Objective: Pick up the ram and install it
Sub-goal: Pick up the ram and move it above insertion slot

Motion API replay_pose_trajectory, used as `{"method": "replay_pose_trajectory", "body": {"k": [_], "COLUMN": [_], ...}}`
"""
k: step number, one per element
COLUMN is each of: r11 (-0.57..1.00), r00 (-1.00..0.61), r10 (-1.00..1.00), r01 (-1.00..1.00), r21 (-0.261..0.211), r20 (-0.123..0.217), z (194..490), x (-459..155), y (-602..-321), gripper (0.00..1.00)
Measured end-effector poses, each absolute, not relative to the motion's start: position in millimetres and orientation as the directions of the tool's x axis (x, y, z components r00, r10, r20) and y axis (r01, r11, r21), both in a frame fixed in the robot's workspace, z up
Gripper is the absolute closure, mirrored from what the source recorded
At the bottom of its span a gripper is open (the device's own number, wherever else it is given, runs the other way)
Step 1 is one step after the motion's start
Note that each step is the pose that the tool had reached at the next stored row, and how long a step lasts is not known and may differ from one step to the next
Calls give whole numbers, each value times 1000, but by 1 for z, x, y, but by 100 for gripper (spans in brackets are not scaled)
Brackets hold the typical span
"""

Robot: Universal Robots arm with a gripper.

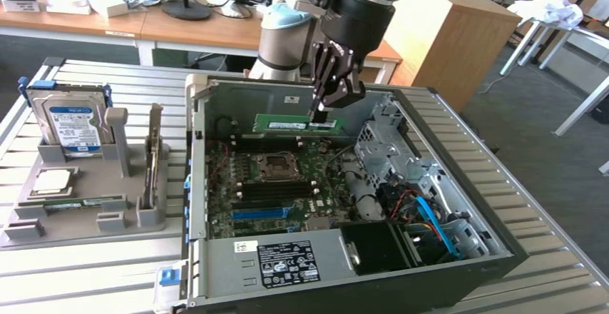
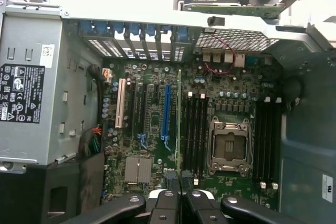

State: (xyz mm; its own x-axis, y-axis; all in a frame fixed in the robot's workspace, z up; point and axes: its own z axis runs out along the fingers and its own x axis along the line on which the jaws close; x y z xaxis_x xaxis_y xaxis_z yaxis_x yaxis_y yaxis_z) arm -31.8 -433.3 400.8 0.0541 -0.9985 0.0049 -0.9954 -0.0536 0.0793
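My gripper (image 1: 324,118) is shut on the right end of the ram (image 1: 288,123), a long green stick with a white label. It hangs level and on edge above the open computer case (image 1: 495,235), over the back part of the motherboard (image 1: 276,185). In the wrist view the ram (image 2: 179,119) appears edge-on as a thin line running out from between the black fingers (image 2: 169,203) of my gripper (image 2: 180,181). It lies in line with the dark memory slots (image 2: 195,129) next to the processor socket (image 2: 229,145), still well above the board.
A grey holder (image 1: 85,218) on the exterior view's left carries a blue-labelled hard drive (image 1: 71,121), a square silver chip (image 1: 53,180) and an upright card (image 1: 152,164). The case walls, drive cage (image 1: 390,150) and power supply (image 1: 285,260) ring the motherboard.
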Motion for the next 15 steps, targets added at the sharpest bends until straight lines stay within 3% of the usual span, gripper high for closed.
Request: {"method": "replay_pose_trajectory", "body": {"k": [15], "r11": [-54], "r00": [54], "r10": [-999], "r01": [-996], "r21": [78], "r20": [5], "z": [400], "x": [-32], "y": [-417], "gripper": [88]}}
